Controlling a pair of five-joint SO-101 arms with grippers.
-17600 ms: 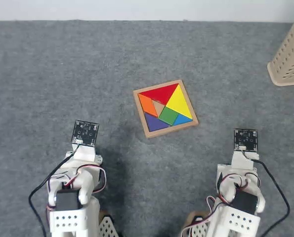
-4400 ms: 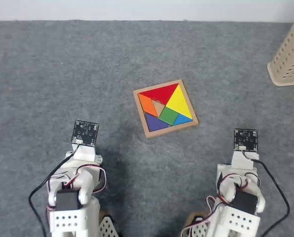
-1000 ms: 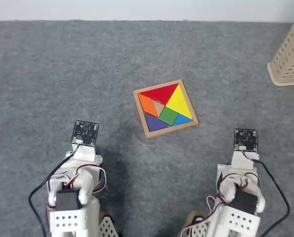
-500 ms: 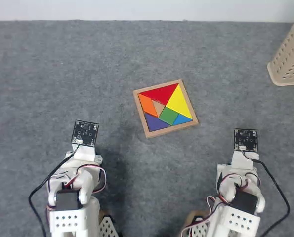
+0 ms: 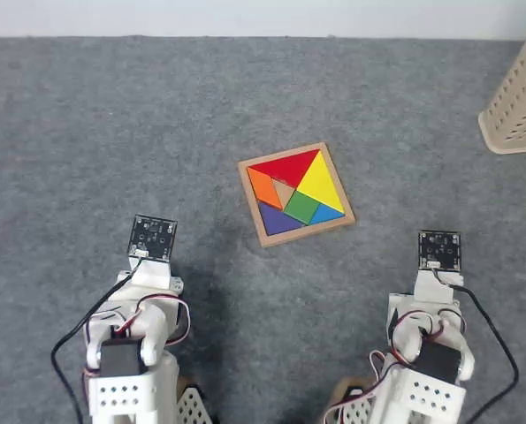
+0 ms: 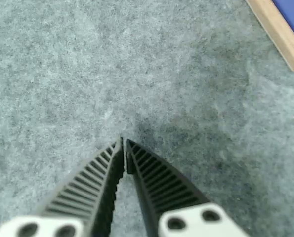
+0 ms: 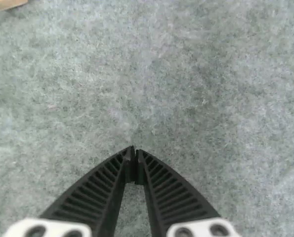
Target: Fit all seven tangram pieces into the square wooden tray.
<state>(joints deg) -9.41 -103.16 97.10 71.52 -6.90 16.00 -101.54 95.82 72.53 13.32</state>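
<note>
The square wooden tray [image 5: 256,232] lies in the middle of the grey carpet, turned slightly. It holds red [image 5: 287,165], yellow [image 5: 322,184], orange [image 5: 263,187], green [image 5: 301,207], purple [image 5: 276,218] and blue [image 5: 328,214] pieces, with a small wood-coloured patch [image 5: 284,192] at the centre. Both arms sit folded back near the front edge, well short of the tray. My left gripper [image 6: 124,143] is shut over bare carpet, with a tray corner [image 6: 280,35] far off. My right gripper [image 7: 135,150] is shut too, nothing between its fingers.
A cream perforated basket [image 5: 519,97] stands at the far right edge. Open grey carpet surrounds the tray on all sides. A pale wall strip runs along the back.
</note>
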